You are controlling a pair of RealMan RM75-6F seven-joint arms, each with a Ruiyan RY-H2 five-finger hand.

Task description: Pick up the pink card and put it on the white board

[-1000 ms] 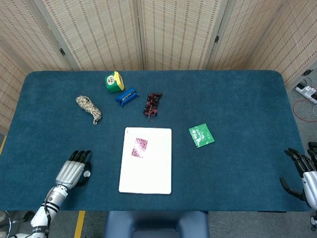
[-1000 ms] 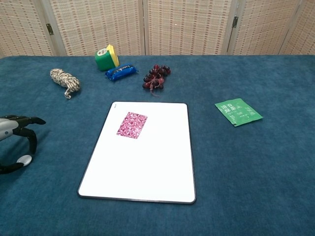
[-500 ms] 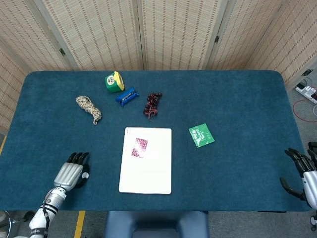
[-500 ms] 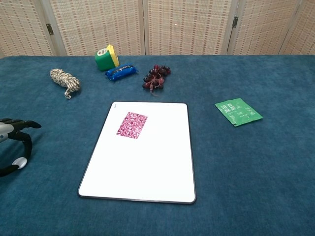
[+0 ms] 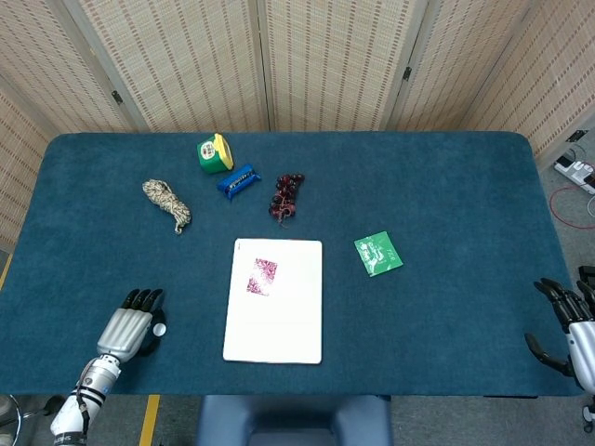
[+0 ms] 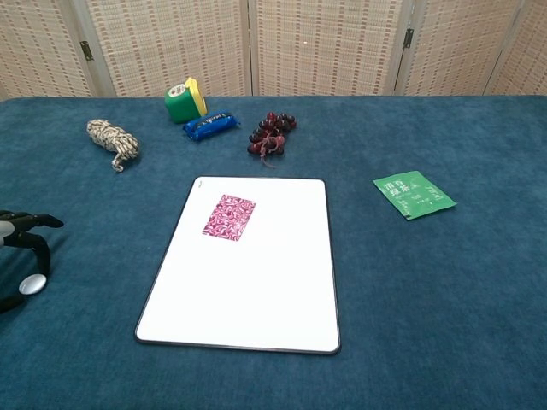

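Note:
The pink patterned card (image 5: pixel 261 276) (image 6: pixel 229 217) lies flat on the upper left part of the white board (image 5: pixel 279 325) (image 6: pixel 256 290), which lies in the middle of the blue table. My left hand (image 5: pixel 130 326) (image 6: pixel 20 256) rests near the table's front left edge, fingers apart, holding nothing, well left of the board. At the front right edge, my right hand (image 5: pixel 569 327) shows only in the head view, open and empty.
At the back lie a green and yellow tape measure (image 5: pixel 215 153), a blue packet (image 5: pixel 238 180), a bunch of dark grapes (image 5: pixel 285 197) and a coil of rope (image 5: pixel 167 204). A green sachet (image 5: pixel 377 254) lies right of the board.
My left hand has drawn back toward the front left edge, away from the board. The card, board and right hand have not moved.

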